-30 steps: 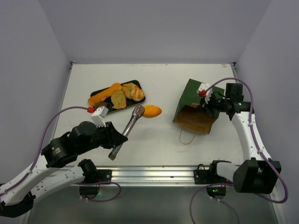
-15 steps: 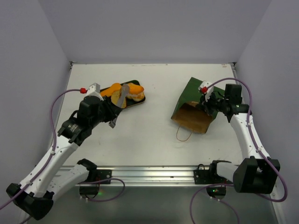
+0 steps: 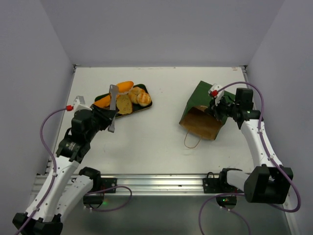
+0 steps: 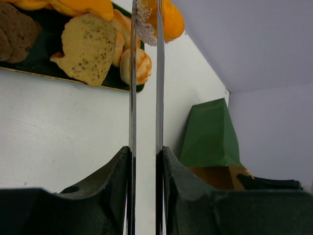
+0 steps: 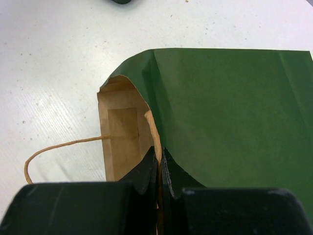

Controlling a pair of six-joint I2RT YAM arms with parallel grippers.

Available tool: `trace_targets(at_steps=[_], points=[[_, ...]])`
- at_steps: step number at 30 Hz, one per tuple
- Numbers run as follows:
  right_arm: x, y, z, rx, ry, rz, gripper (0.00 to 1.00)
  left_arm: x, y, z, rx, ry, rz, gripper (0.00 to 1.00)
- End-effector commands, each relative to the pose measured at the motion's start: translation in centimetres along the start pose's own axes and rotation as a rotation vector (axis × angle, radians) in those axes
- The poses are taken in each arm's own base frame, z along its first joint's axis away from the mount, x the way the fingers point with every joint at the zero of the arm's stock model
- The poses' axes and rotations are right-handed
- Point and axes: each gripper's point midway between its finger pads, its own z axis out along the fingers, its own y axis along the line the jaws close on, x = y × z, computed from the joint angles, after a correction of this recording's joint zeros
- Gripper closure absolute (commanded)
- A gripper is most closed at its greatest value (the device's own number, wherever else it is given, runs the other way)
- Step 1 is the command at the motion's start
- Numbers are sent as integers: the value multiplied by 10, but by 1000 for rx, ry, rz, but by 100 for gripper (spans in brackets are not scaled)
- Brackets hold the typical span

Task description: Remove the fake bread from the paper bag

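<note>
Left gripper (image 4: pixel 145 161) clamps tongs (image 4: pixel 133 98), now over the tray; bread (image 4: pixel 171 19) seemingly pinched. Right gripper (image 5: pixel 160 164) pinches paper bag (image 5: pixel 225 107).

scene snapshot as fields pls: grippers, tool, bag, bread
left gripper: shut on tongs
tongs tips: at the orange roll over the tray; cannot tell if the roll is gripped
right gripper: shut on the top edge of the paper bag mouth
paper bag: on its side, mouth toward the arms, twine handle out front
bag interior: no bread in the visible part
fake bread: on the tray
</note>
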Motion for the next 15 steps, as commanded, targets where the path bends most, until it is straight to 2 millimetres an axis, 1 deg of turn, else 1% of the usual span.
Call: trace_targets(at_steps=[1, 4, 7, 11, 15], points=[[-12, -1, -3, 8, -44, -19, 100, -24, 3, -4, -21, -130, -110, 100], [-13, 1, -4, 5, -49, -20, 100, -22, 14, -5, -77, -127, -106, 100], [-14, 2, -4, 2, -52, -21, 100, -18, 31, -8, -156, -122, -113, 100], [-14, 2, -4, 0, -57, -22, 100, -25, 42, -17, -194, -175, -140, 100], [-16, 4, -5, -5, -63, -21, 100, -26, 48, -18, -225, -185, -140, 100]])
